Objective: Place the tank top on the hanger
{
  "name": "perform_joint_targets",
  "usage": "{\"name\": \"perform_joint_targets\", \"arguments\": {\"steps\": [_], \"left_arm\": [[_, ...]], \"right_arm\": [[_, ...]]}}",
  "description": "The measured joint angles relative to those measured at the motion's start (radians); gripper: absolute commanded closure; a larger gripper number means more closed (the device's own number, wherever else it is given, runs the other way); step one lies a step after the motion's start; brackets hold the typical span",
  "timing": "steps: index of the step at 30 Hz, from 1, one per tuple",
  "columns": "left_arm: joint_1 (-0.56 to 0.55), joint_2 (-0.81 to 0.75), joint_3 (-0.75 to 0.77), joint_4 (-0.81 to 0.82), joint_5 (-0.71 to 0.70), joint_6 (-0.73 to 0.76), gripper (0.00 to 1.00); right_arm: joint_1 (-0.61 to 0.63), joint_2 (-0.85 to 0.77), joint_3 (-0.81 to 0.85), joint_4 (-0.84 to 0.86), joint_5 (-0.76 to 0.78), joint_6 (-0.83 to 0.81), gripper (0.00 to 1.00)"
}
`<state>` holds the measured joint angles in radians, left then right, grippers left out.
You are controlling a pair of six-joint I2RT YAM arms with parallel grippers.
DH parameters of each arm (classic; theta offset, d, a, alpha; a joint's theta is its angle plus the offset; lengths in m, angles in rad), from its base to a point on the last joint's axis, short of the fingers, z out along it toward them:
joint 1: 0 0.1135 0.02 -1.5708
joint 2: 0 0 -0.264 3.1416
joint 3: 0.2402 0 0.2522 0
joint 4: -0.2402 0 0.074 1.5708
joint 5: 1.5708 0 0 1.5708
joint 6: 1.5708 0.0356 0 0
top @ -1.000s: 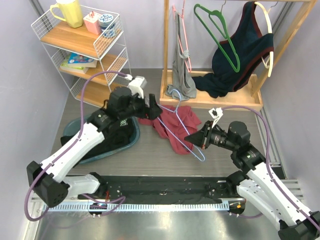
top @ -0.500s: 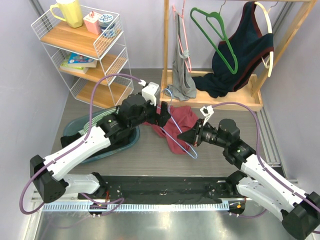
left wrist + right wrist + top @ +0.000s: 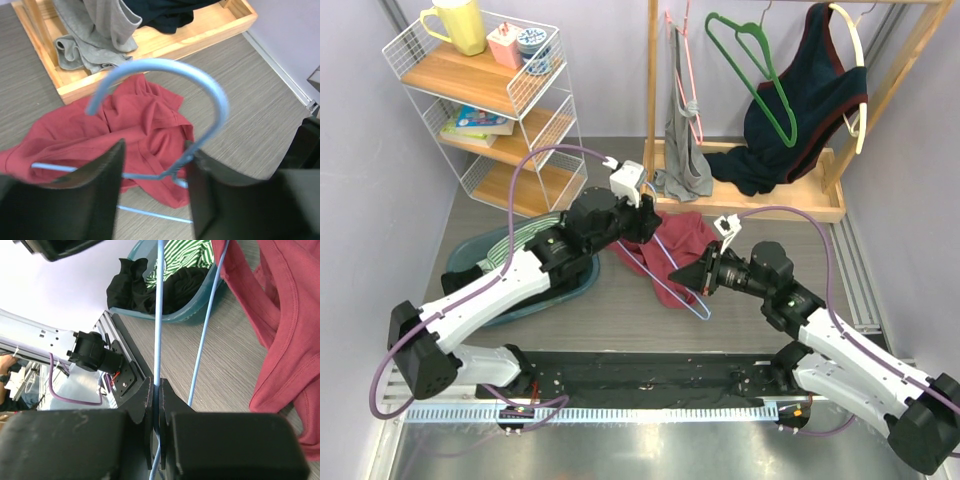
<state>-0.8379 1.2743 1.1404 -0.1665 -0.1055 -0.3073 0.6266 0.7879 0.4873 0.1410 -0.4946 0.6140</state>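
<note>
Right end effector [image 3: 156, 390] clenches the thin, springy hanger [image 3: 159, 315]; left end effector [image 3: 155, 165], fingers spread, brackets its hook. Limp, light tank top [image 3: 145, 125] lies crumpled near the table's [image 3: 620, 310] middle, probably best taken by a strap.

white arm shells [image 3: 490, 292], black joints, looping purple cables [image 3: 560, 149], black left pincer [image 3: 642, 228] and right pincer [image 3: 686, 274]

The tank top [image 3: 685, 240] is hemmed in: the wooden rack base [image 3: 800, 210] stands just behind it, the full basin [image 3: 150, 314] lies off to its left, and the left gripper [image 3: 154, 155] and right gripper [image 3: 686, 276] hang over it (the hanger [image 3: 207, 82] wire slants between them). Bare table [image 3: 620, 320] lies open between the cloth and the black rail [image 3: 640, 372], and beside the cloth's right edge.
</note>
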Motion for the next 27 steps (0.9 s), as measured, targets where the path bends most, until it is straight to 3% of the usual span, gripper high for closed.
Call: {"name": "perform_joint_targets", "arguments": {"steps": [7, 17, 22, 27], "left_arm": [[-0.019, 0.018, -0.027, 0.041, -0.003, 0.023, 1.00], [-0.073, 0.017, -0.055, 0.058, -0.096, 0.137, 1.00], [-0.115, 0.020, -0.045, 0.035, -0.182, 0.196, 1.00], [-0.197, 0.059, 0.014, -0.043, -0.241, 0.247, 1.00]], "right_arm": [[0.006, 0.011, -0.024, 0.038, 0.018, 0.032, 0.99], [0.014, 0.048, -0.045, 0.075, 0.045, 0.067, 0.99], [0.020, 0.085, -0.047, 0.097, 0.043, 0.072, 0.75], [0.019, 0.126, -0.047, 0.110, 0.074, 0.076, 0.39]]}}
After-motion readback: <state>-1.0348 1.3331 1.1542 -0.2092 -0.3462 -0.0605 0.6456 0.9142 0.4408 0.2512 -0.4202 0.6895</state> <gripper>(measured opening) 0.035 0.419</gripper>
